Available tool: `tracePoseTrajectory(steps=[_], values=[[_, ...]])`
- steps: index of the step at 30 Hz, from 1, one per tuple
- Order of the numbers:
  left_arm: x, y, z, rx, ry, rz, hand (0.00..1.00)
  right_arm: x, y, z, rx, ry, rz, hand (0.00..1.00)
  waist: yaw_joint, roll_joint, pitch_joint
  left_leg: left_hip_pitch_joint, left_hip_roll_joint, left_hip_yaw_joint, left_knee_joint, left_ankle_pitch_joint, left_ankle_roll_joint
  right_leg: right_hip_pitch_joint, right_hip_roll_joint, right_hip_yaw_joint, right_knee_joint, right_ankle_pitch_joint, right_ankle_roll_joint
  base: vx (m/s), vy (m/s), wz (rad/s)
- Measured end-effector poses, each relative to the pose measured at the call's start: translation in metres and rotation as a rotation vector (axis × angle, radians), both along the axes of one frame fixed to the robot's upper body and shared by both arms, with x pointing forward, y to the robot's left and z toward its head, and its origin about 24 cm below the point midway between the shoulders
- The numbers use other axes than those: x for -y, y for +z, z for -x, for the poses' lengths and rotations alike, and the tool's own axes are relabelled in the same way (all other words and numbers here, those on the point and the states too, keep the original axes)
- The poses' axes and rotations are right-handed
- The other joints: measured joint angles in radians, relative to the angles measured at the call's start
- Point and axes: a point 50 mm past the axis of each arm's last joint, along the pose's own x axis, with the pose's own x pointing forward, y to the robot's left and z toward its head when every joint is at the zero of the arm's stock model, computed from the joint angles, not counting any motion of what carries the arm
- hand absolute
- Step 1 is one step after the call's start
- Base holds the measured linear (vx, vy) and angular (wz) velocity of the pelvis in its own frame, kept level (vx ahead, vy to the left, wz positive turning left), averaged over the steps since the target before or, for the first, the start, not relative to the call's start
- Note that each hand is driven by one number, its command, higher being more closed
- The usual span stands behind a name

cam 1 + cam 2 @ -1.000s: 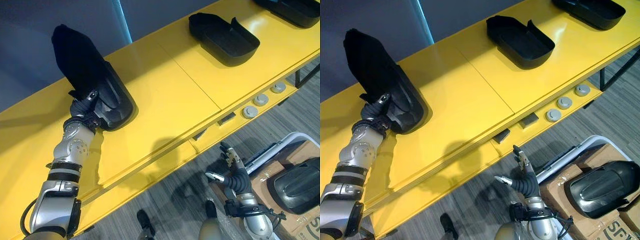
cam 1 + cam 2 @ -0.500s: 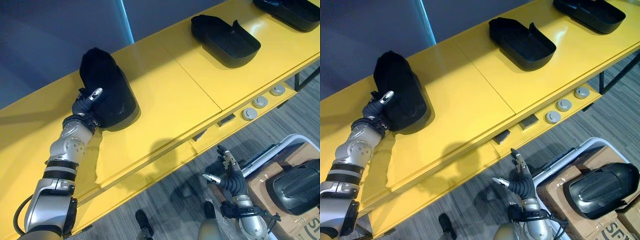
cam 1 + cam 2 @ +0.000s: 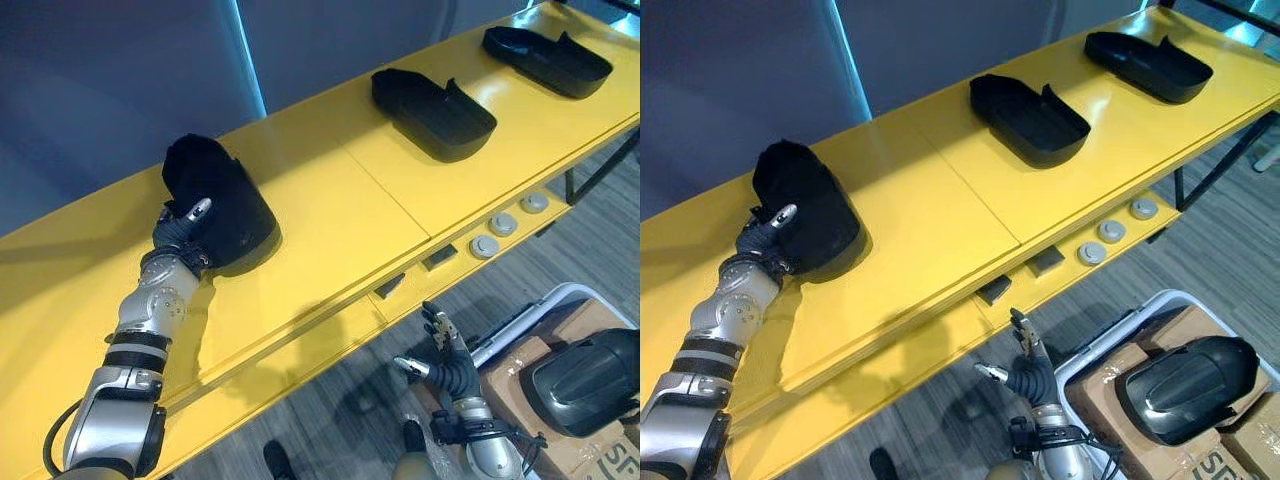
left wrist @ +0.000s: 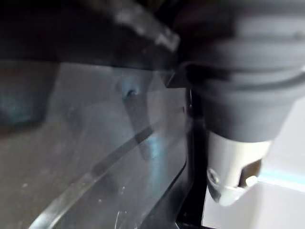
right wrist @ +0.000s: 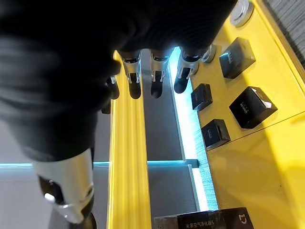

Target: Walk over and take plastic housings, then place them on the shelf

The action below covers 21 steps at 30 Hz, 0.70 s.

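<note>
- On the left stretch of the yellow shelf [image 3: 330, 215]: black plastic housing [image 3: 215, 200], lying flat with hollow side up
- Long axis set across the shelf, one end toward the back edge, the broader end toward the front edge, angled slightly rightward
- Left arm stretched up from the lower left over the front edge, wrist bent in toward the housing
- Left hand [image 3: 178, 228] pressed against the near left side of that housing; clamped or merely resting, cannot tell
- Further right, near mid-shelf: second housing [image 3: 432, 100], hollow side up, long axis likewise back edge to front edge, a raised tab on its right wall
- Toward the far right end: third housing [image 3: 545, 55], hollow side up, same lie, well apart from the second
- Along the lower ledge under the front edge: round grey knobs [image 3: 484, 246] and small black blocks [image 5: 252, 107]
- Right hand [image 3: 447, 362] held low in front of the shelf, above grey floor, tilted upward
- Spread and straight, thumb out to the side, nothing within
- At the lower right, beside that hand: cardboard box [image 3: 1100, 385] with a fourth housing [image 3: 585, 380] on top, glossy back up
</note>
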Motion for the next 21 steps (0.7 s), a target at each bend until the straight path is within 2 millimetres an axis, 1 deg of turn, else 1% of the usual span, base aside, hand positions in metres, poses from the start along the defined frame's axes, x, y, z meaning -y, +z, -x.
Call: tracePoseTrajectory(steps=[1,5,12,17,21], values=[[-0.004,-0.003,0.000,-0.022,0.032,-0.033,0.00,-0.002,-0.001,0.001,-0.008,0.007,-0.015,0.00,-0.005,-0.001,-0.005,0.003,0.002,0.002,0.000,-0.001,-0.001,0.001,0.002,0.001,-0.001,0.000,0.000,-0.01,0.003,-0.05],[-0.011,-0.010,0.000,-0.090,0.077,-0.064,0.00,-0.007,-0.007,0.006,-0.037,0.026,-0.027,0.00,-0.011,-0.001,-0.023,0.014,0.010,0.011,0.000,-0.004,-0.007,0.003,0.011,0.013,-0.001,0.001,-0.001,-0.01,-0.002,-0.11],[-0.013,-0.015,0.000,-0.143,0.096,-0.089,0.00,-0.010,-0.011,0.011,-0.059,0.035,-0.032,0.00,-0.020,-0.001,-0.045,0.015,0.012,0.013,0.000,-0.004,-0.008,0.003,0.013,0.015,-0.002,0.002,-0.002,0.00,0.000,0.00],[-0.015,-0.019,-0.001,-0.164,0.107,-0.081,0.00,-0.010,-0.011,0.011,-0.060,0.035,-0.033,0.00,-0.020,0.000,-0.051,0.021,0.012,0.014,0.000,-0.004,-0.008,0.009,0.013,0.014,-0.002,0.002,-0.003,0.00,0.000,0.00],[-0.011,-0.022,-0.001,-0.138,0.134,-0.018,0.00,-0.010,-0.014,0.014,-0.076,0.035,-0.034,0.00,-0.019,0.001,-0.053,0.028,0.012,0.013,0.000,-0.005,-0.010,0.019,0.012,0.013,-0.004,0.002,-0.002,0.00,0.000,0.00]])
